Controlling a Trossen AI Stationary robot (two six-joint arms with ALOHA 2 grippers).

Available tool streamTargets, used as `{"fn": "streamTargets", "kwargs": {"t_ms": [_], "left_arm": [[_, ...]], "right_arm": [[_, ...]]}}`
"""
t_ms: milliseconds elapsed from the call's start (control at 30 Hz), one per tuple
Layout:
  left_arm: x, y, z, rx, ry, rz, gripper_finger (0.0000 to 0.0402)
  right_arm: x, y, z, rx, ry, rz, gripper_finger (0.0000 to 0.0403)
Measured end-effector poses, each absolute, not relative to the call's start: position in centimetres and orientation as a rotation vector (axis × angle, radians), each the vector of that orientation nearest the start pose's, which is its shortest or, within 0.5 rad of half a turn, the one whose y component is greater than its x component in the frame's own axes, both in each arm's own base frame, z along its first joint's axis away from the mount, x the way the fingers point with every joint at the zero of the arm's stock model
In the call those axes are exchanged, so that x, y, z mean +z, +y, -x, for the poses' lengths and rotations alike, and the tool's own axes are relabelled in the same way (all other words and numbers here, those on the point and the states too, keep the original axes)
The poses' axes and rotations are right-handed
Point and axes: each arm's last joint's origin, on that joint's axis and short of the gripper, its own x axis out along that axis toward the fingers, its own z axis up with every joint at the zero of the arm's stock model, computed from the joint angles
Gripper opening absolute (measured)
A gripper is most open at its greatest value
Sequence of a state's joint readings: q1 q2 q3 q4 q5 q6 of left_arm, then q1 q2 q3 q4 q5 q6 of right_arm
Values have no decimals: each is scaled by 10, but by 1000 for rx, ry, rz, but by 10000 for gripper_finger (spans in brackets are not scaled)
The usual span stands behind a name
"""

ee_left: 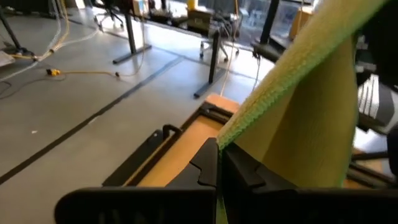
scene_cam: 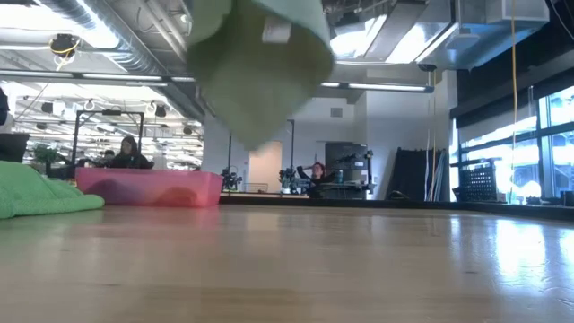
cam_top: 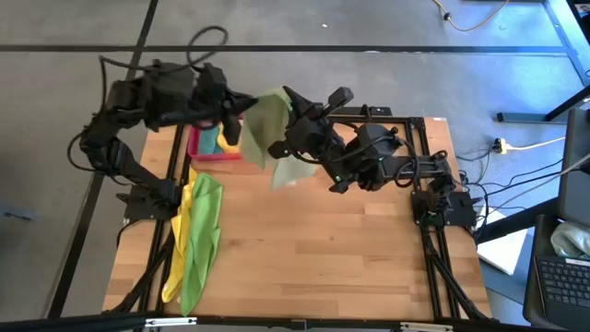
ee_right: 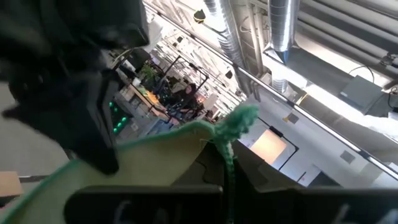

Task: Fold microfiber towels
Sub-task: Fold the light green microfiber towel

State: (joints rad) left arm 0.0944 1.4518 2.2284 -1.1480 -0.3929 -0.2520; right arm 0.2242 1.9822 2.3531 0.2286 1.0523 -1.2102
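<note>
Both arms hold 1 pale olive-green towel (cam_top: 270, 129) in the air above the far part of the table (cam_top: 323, 249). The left end effector (cam_top: 236, 108) is clamped on one edge of this towel; in the left wrist view its 2 fingers (ee_left: 211, 163) are pressed together with the green-stitched hem rising out from between them. The right end effector (cam_top: 280, 146) is clamped on the towel too, just beside and slightly higher than the left one; in the right wrist view a bunched green corner pokes up out of its closed fingers (ee_right: 245, 168). The cloth hangs down between and below the 2 end effectors, its lower edge clear of the table in the low view.

Below the left end effector sits a pink tray (cam_top: 207, 148) with a teal towel (cam_top: 209, 138) and a yellow towel (cam_top: 230, 135) in it. Well nearer than that end effector, along the table's left edge, lie a bright green towel (cam_top: 205, 231) and another yellow towel (cam_top: 178, 244).
</note>
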Motion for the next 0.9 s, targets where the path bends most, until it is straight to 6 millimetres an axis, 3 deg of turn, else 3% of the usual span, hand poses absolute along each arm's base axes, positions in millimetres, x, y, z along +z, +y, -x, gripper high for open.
{"fn": "streamTargets", "kwargs": {"t_ms": [400, 900], "left_arm": [[501, 34, -252, 512, 434, 174, 0], [478, 36, -265, 517, 500, 156, 0]], "right_arm": [[534, 64, -395, -941, 118, 800, 2], [548, 60, -376, -951, 126, 791, 4]]}}
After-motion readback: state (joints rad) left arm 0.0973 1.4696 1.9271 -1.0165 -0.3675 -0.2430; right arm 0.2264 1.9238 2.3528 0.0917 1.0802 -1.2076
